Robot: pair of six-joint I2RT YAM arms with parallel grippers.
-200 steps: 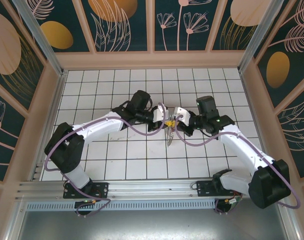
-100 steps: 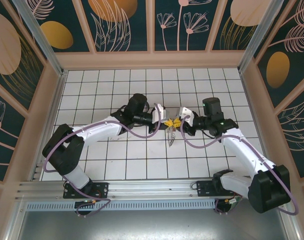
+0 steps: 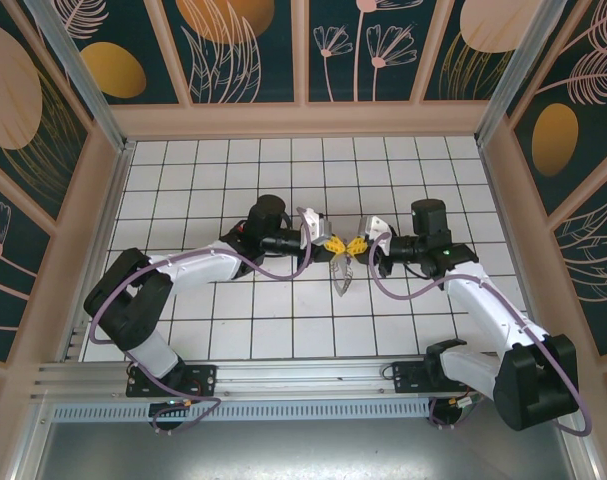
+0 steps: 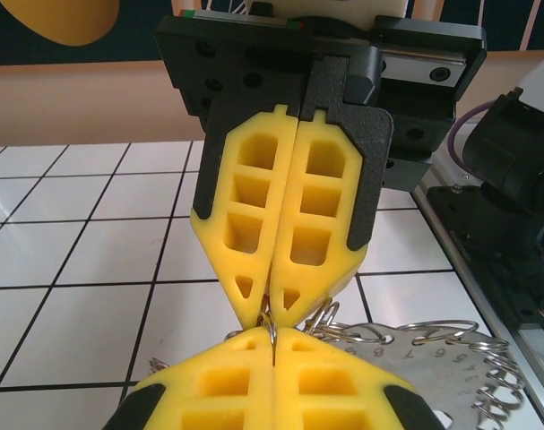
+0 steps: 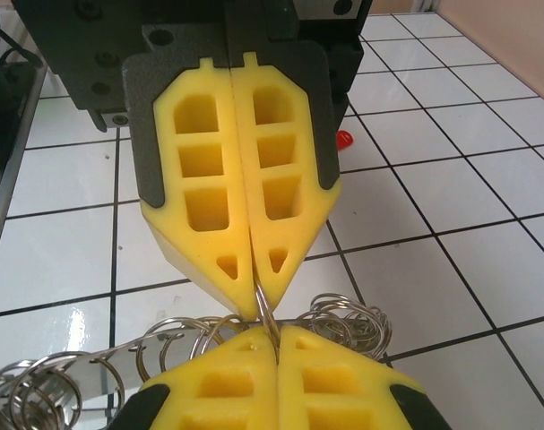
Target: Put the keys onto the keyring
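My left gripper and right gripper meet tip to tip at the middle of the top view. Each pair of yellow fingers is pressed together on a thin wire of the keyring, which dangles just below them; I cannot tell if it touches the tiles. In the left wrist view its numbered plate runs off the lower right edge (the digits are barely legible), and in the right wrist view its coils are cut off at lower left. One key is just a red sliver peeking past my left fingers, its blade hidden. The floor is glossy white tile with dark grid lines, walled by pinkish wood frames and dark floral panels.
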